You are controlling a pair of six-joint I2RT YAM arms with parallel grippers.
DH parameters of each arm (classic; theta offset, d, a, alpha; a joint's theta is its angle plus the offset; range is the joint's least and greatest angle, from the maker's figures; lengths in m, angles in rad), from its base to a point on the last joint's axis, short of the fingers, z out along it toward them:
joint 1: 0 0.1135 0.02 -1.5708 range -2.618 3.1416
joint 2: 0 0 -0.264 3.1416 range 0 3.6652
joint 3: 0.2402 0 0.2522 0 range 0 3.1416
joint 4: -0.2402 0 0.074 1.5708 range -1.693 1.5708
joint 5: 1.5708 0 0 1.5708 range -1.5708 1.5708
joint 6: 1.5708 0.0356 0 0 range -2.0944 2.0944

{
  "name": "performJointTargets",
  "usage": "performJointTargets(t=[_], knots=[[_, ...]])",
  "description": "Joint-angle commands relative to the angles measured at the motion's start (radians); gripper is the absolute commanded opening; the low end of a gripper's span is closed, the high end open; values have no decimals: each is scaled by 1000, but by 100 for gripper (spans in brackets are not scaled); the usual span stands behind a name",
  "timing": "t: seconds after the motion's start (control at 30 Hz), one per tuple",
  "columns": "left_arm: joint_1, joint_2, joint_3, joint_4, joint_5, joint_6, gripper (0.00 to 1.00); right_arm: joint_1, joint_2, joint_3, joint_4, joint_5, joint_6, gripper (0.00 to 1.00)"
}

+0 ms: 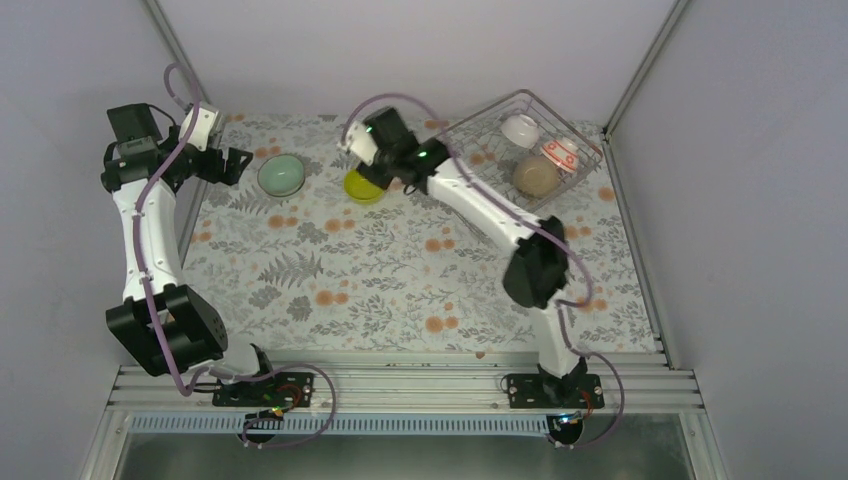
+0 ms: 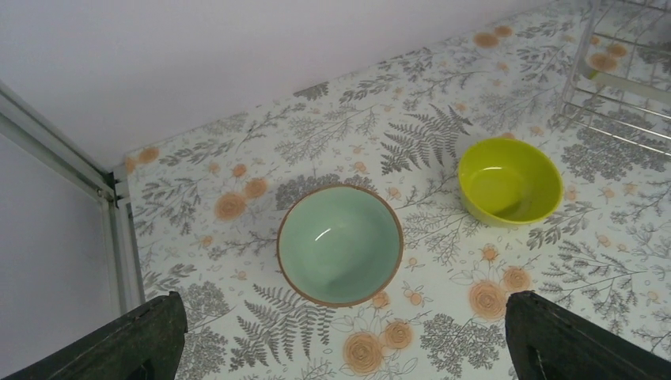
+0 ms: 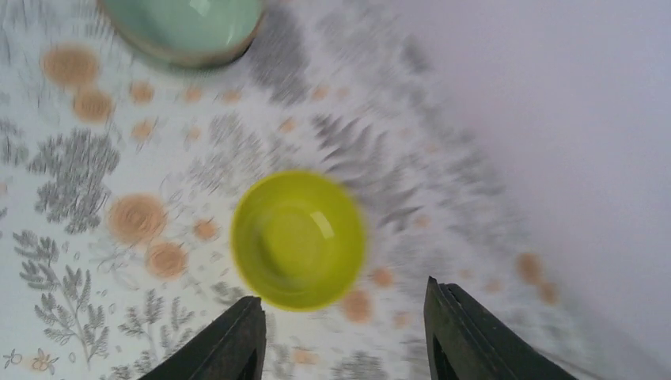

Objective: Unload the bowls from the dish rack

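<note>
The mint green bowl (image 1: pixel 281 175) stands upright on the floral table; it also shows in the left wrist view (image 2: pixel 339 244) and at the top of the right wrist view (image 3: pixel 186 28). The yellow-green bowl (image 1: pixel 363 185) stands to its right, also in the left wrist view (image 2: pixel 509 180) and the right wrist view (image 3: pixel 297 239). The dish rack (image 1: pixel 520 150) at the back right holds a white bowl (image 1: pixel 520 129), a red-patterned bowl (image 1: pixel 561 153) on its side, and a tan bowl (image 1: pixel 536 175). My left gripper (image 2: pixel 340 336) is open and empty, left of the mint bowl. My right gripper (image 3: pixel 342 332) is open and empty above the yellow-green bowl.
The back wall and the side walls with metal frame posts (image 1: pixel 180 50) close in the table. A corner of the rack (image 2: pixel 625 71) shows in the left wrist view. The right wrist view is motion-blurred.
</note>
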Motion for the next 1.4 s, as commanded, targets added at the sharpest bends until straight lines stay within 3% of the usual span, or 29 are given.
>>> performJointTargets(t=[0.0, 0.2, 0.37, 0.57, 0.87, 1.03, 1.37], knots=[[4, -25, 19, -25, 69, -10, 100, -93, -214, -59, 46, 80, 0, 51], [-58, -36, 33, -15, 9, -44, 100, -351, -285, -72, -110, 75, 24, 60], [-232, -66, 13, 30, -137, -78, 100, -561, -317, -118, -200, -62, 68, 61], [-468, 17, 67, 44, -369, -125, 100, -751, -323, -174, -279, -281, 124, 61], [-721, 243, 212, 20, -483, -138, 100, -871, -359, -345, -279, -388, 152, 67], [-764, 363, 357, -15, -489, -137, 100, -942, -308, -351, -262, -476, 187, 87], [-813, 538, 545, -66, -500, -151, 100, -968, -150, -264, -336, -632, 193, 97]])
